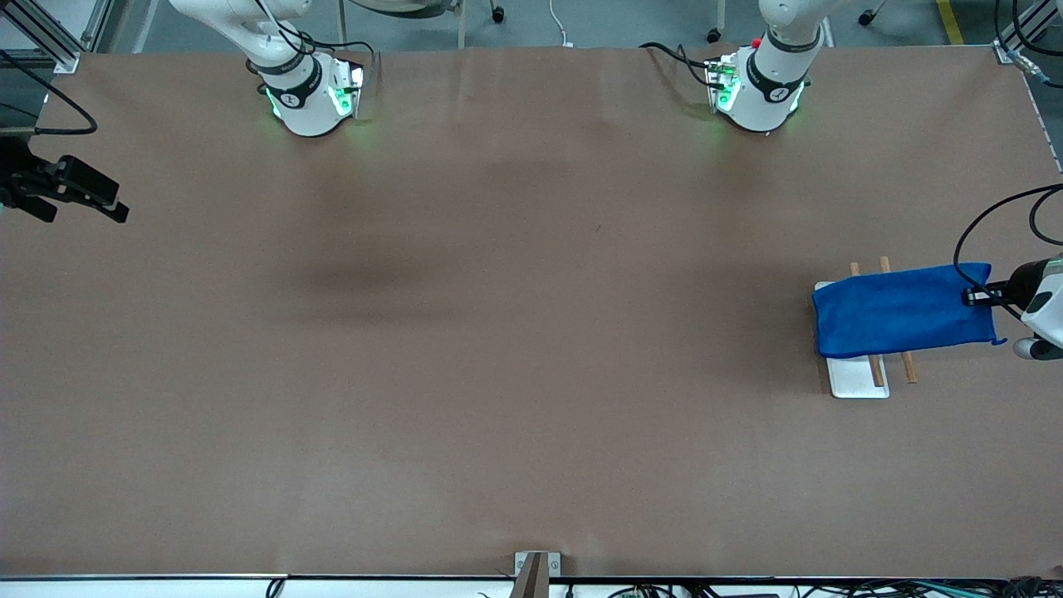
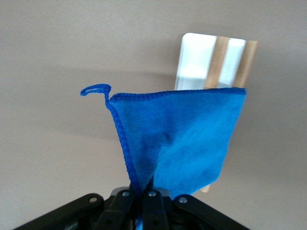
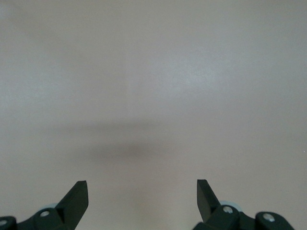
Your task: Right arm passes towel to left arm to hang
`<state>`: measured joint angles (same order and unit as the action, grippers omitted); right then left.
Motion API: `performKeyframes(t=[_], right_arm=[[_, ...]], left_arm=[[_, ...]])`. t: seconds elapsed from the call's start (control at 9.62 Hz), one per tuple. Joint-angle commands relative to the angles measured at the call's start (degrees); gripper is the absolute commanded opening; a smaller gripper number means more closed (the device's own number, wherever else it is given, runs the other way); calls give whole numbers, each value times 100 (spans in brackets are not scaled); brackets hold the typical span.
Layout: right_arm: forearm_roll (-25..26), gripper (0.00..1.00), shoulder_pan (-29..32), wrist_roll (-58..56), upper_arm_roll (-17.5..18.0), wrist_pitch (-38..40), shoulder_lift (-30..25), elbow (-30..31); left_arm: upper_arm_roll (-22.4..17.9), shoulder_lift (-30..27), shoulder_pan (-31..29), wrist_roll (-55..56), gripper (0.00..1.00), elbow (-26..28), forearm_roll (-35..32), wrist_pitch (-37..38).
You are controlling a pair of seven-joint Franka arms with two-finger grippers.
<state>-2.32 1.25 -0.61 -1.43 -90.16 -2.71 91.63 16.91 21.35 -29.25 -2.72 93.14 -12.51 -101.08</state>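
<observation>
The royal-blue towel (image 1: 905,311) lies spread across two wooden rods (image 1: 909,365) that stand over a white base plate (image 1: 859,386) at the left arm's end of the table. My left gripper (image 1: 972,296) is shut on the towel's edge on the side away from the plate. In the left wrist view the towel (image 2: 177,134) runs up from the closed left gripper (image 2: 141,191), its small loop tag (image 2: 96,89) sticks out at a corner, and the rods (image 2: 215,62) show above it. My right gripper (image 1: 87,214) waits open at the right arm's end; in the right wrist view the gripper (image 3: 142,194) holds nothing.
Brown paper covers the whole table (image 1: 531,374). Both arm bases (image 1: 311,95) stand along the edge farthest from the front camera. A black cable (image 1: 984,224) loops above the left wrist.
</observation>
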Motion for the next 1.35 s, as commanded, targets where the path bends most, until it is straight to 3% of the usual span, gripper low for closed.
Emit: performKeyframes(t=[0.0, 0.21, 0.31, 0.52, 0.73, 0.83, 0.94, 1.25], right_arm=[[74, 100, 69, -106, 28, -221, 94, 92], [74, 100, 78, -106, 11, -283, 139, 92], [74, 100, 78, -106, 11, -291, 148, 92], [74, 100, 78, -106, 11, -300, 157, 92], [65, 100, 78, -106, 11, -292, 157, 92], [65, 100, 78, -106, 2, -283, 157, 92], [65, 100, 104, -106, 11, -283, 157, 100], [65, 100, 104, -106, 11, -283, 157, 100]], left_arm=[[40, 220, -107, -88, 2, -42, -120, -192], [40, 264, -125, -88, 8, -42, -94, -202], [40, 299, -134, -97, 21, -42, -93, -202], [40, 343, -265, -97, 31, -42, -111, -211], [40, 343, -274, -97, 51, -42, -111, -211], [49, 343, -274, -88, 71, -94, -111, -202], [58, 335, -257, -97, 100, -130, -111, -202], [93, 343, -230, -376, 100, -752, -111, -176]])
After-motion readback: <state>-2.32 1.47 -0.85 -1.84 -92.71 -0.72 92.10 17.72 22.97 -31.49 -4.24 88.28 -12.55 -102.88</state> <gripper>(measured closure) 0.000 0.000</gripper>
